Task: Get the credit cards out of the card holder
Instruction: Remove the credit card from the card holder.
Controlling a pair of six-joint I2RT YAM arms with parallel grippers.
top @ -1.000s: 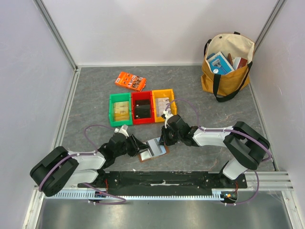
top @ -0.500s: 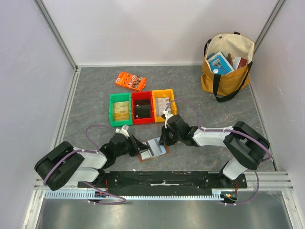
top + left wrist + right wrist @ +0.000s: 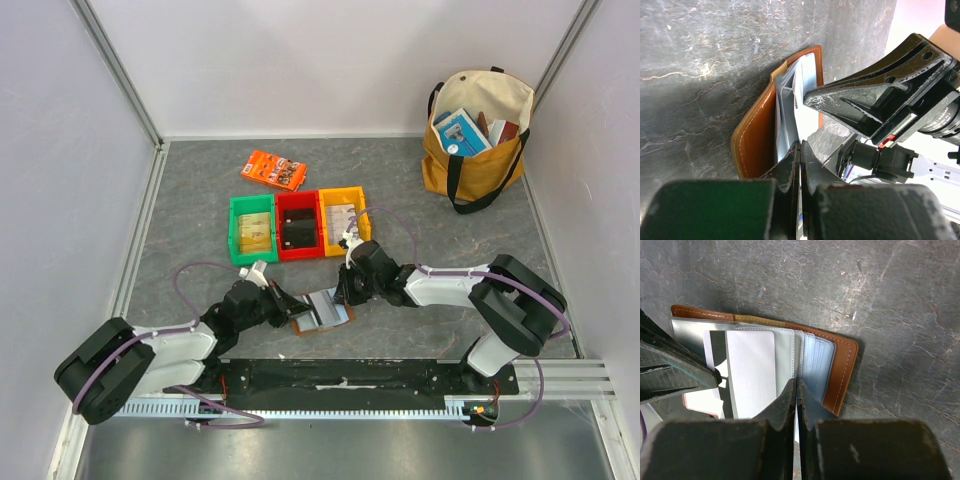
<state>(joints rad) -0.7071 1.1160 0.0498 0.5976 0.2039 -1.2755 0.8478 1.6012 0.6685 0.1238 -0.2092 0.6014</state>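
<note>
Brown leather bifold card holder (image 3: 842,369) lies open between pincers. Its flap pinched by left gripper (image 3: 800,148). Nearer right gripper (image 3: 796,386) pressed together, seemingly on silvery-white credit cards (image 3: 751,375), long axis toward it.

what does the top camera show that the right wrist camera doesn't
Only the top view: a green bin, a red bin, a yellow bin, an orange box and a tote bag. Larger in the right wrist view: clear sleeves and a white card with a dark stripe. Both: the open brown wallet on the grey table.
</note>
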